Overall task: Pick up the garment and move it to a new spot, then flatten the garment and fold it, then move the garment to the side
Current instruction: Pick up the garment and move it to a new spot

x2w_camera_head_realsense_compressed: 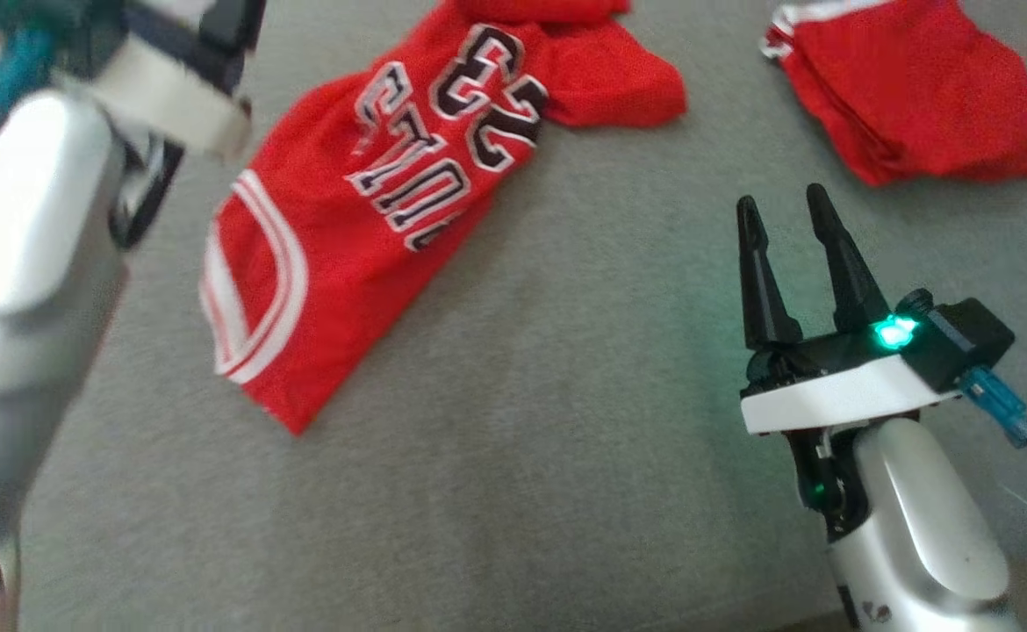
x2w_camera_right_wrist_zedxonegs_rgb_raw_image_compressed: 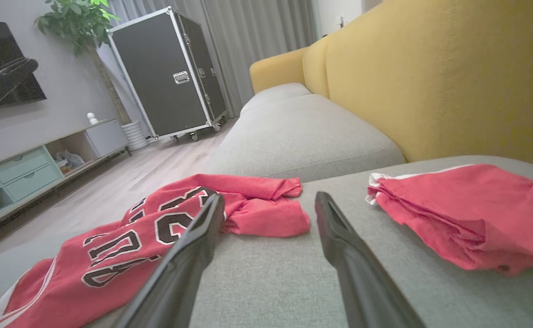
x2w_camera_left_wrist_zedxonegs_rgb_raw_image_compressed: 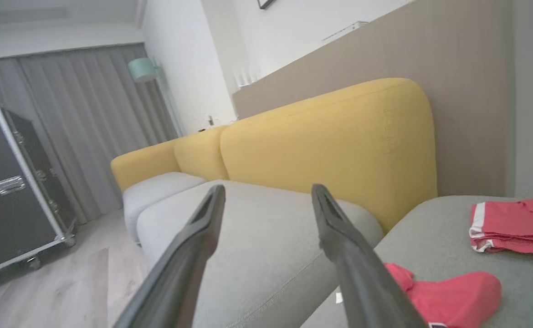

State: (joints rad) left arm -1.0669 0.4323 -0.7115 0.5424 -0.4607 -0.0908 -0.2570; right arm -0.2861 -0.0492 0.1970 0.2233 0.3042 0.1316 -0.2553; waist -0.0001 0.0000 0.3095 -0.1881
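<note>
The grey seat (x2w_camera_head_realsense_compressed: 566,456) bears a rumpled red jersey (x2w_camera_head_realsense_compressed: 364,228) left of centre, number side up. A folded red pile (x2w_camera_head_realsense_compressed: 917,96) lies well apart at the far right. The right gripper (x2w_camera_head_realsense_compressed: 781,200) hovers between them, jaws apart and empty. The left gripper (x2w_camera_left_wrist_zedxonegs_rgb_raw_image_compressed: 269,193) is also spread, holding nothing.

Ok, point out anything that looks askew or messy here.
The red jersey lies diagonal on the grey seat, its far end bunched and folded over. The folded red garment beside it looks tidy.
</note>
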